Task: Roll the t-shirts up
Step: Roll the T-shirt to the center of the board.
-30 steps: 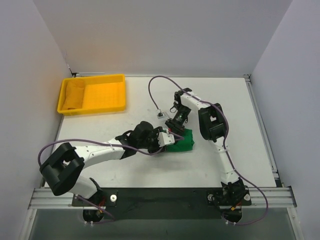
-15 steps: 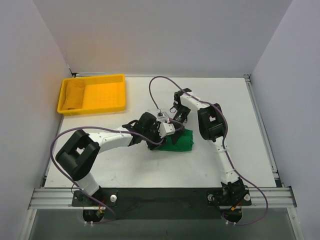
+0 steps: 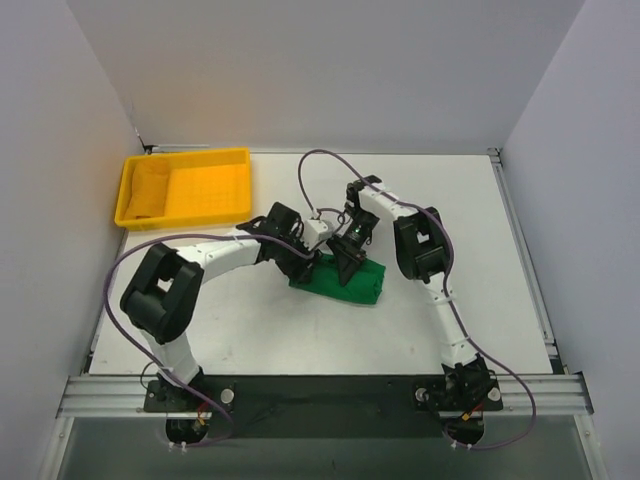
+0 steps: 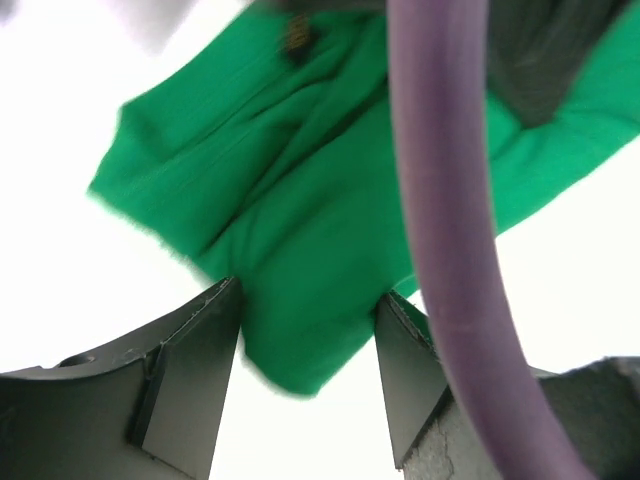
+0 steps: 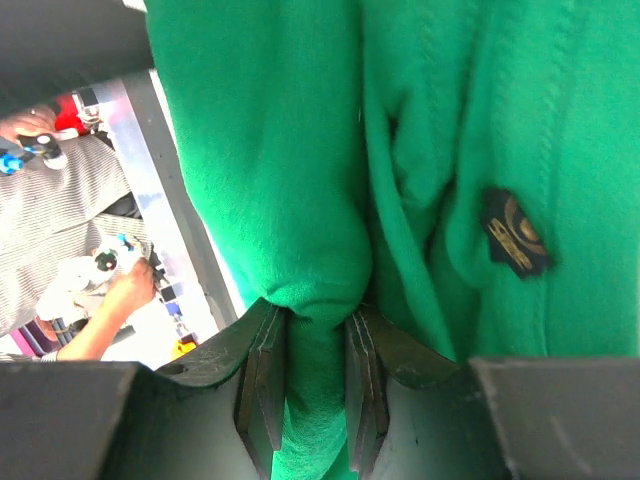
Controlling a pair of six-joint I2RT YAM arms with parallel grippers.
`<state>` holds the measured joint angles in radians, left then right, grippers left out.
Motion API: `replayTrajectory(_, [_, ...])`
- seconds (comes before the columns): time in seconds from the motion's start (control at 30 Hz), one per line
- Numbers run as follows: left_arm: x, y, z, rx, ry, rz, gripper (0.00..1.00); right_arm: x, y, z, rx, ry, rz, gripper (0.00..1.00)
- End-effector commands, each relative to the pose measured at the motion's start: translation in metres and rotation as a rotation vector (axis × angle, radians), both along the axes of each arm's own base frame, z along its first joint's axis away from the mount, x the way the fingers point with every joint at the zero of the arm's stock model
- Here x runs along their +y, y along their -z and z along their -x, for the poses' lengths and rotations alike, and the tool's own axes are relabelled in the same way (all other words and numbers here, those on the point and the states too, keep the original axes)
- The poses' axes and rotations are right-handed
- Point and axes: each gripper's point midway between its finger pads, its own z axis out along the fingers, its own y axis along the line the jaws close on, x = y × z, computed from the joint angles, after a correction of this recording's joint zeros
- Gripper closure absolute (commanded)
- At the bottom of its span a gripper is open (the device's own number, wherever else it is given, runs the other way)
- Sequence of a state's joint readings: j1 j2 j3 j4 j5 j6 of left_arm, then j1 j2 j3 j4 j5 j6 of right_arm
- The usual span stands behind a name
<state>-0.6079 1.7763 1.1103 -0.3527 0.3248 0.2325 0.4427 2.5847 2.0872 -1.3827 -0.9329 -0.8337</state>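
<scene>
The green t-shirt (image 3: 352,283) lay bunched near the middle of the table (image 3: 300,340), well apart from every edge. White table surface showed btw it and the near and right edges. My left gripper (image 4: 308,292) was grasping the shirt's left edge, jaws wide w/ a thick fold filling the gap. My right gripper (image 5: 314,312) was clenched on a narrow fold at the far edge. The yellow tray (image 3: 190,216) sat at the far-left corner, well apart.
</scene>
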Motion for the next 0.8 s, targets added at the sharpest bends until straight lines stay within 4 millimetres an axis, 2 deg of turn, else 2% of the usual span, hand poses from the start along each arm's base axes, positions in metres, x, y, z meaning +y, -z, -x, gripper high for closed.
replayTrajectory(0.0, [0.057,-0.025,-0.026,-0.155,-0.143,-0.135,0.72,-0.029,0.005,0.026,0.111,-0.108,0.172,0.88])
replayTrajectory(0.03, [0.061,-0.042,-0.032,-0.237,-0.147,-0.13,0.68,-0.029,0.006,0.026,0.109,-0.112,0.178,0.87])
replayTrajectory(0.07, [0.063,-0.047,-0.033,-0.266,-0.145,-0.131,0.64,-0.029,0.006,0.026,0.111,-0.113,0.183,0.87])
replayTrajectory(0.1, [0.066,-0.047,-0.03,-0.278,-0.142,-0.138,0.61,-0.029,0.008,0.026,0.115,-0.11,0.193,0.88])
replayTrajectory(0.17, [0.066,-0.058,-0.026,-0.312,-0.117,-0.121,0.57,-0.029,0.011,0.025,0.116,-0.112,0.212,0.88])
replayTrajectory(0.2, [0.066,-0.052,-0.019,-0.31,-0.091,-0.11,0.56,-0.029,0.012,0.025,0.116,-0.113,0.22,0.88])
replayTrajectory(0.23, [0.062,-0.063,-0.016,-0.356,-0.044,-0.083,0.53,-0.029,0.012,0.025,0.115,-0.114,0.225,0.88])
replayTrajectory(0.3, [0.043,-0.07,-0.002,-0.429,0.068,-0.019,0.5,-0.029,0.015,0.026,0.113,-0.123,0.241,0.88])
replayTrajectory(0.33, [0.042,-0.065,0.013,-0.489,0.16,-0.033,0.47,-0.029,0.015,0.026,0.113,-0.123,0.25,0.88])
replayTrajectory(0.37, [0.037,-0.064,0.02,-0.542,0.219,-0.035,0.45,-0.03,0.017,0.026,0.115,-0.126,0.257,0.88])
replayTrajectory(0.4, [0.02,-0.075,0.022,-0.664,0.265,-0.02,0.42,-0.03,0.018,0.026,0.115,-0.126,0.262,0.88])
replayTrajectory(0.43, [0.023,-0.062,0.033,-0.726,0.33,-0.045,0.39,-0.029,0.018,0.026,0.114,-0.127,0.262,0.88])
replayTrajectory(0.47, [0.02,-0.063,0.034,-0.781,0.349,-0.04,0.32,-0.029,0.018,0.026,0.113,-0.128,0.262,0.88])
replayTrajectory(0.5, [0.011,-0.071,0.033,-0.879,0.377,-0.026,0.31,-0.029,0.017,0.026,0.113,-0.129,0.264,0.88])
replayTrajectory(0.53, [0.014,-0.058,0.038,-0.888,0.401,-0.045,0.29,-0.029,0.017,0.026,0.115,-0.128,0.265,0.88])
replayTrajectory(0.6, [0.006,-0.054,0.033,-0.954,0.417,-0.066,0.29,-0.029,0.017,0.026,0.115,-0.128,0.265,0.88])
replayTrajectory(0.63, [0.009,-0.047,0.032,-0.962,0.413,-0.092,0.29,-0.03,0.018,0.026,0.114,-0.127,0.267,0.88])
replayTrajectory(0.67, [0.005,-0.052,0.028,-1.002,0.4,-0.08,0.29,-0.03,0.018,0.026,0.117,-0.127,0.269,0.88])
replayTrajectory(0.7, [0.004,-0.043,0.028,-1.008,0.429,-0.102,0.29,-0.03,0.019,0.026,0.119,-0.127,0.275,0.88])
replayTrajectory(0.77, [0.003,-0.038,0.028,-1.049,0.461,-0.12,0.29,-0.03,0.019,0.026,0.118,-0.125,0.276,0.88])
